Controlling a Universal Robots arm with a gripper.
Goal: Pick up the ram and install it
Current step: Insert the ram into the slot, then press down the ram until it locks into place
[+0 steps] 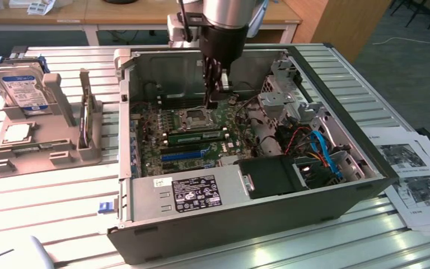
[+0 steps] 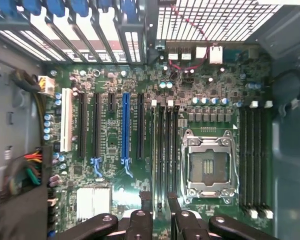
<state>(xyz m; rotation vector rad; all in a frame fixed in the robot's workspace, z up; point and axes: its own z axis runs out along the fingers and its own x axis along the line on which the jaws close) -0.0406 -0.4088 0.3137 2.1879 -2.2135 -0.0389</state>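
**Exterior view, from its left to its right.** A grey fixture [image 1: 58, 151] on the slatted table [image 1: 36, 224] carries an upright hard drive [image 1: 24, 89]. Beside it an open computer case [image 1: 223, 224] is laid on its side, the motherboard exposed.

Inside, the ram [image 1: 196, 136] is seen as a green stick lying along a memory slot. It sits between the blue expansion slot [image 1: 181, 155] and the empty processor socket [image 1: 196, 116]. Whether it is latched fully home cannot be told.

The gripper [image 1: 213, 100] is held inside the case above the board, near the socket and well above the ram. In the wrist view its fingers [image 2: 142, 220] are seen partly spread over the black slot rails [image 2: 165, 145], with nothing visibly clamped between them. Printed sheets [image 1: 413, 179] lie at the far right.

**Handling.** The ram is judged light, stiff and thin, yet fragile.
- Its chips and contact edge are best left untouched.
- A hold across the two flat faces near mid-length, along the upper edge, is judged most secure.
- Such a narrow board is easily tilted or let slip.
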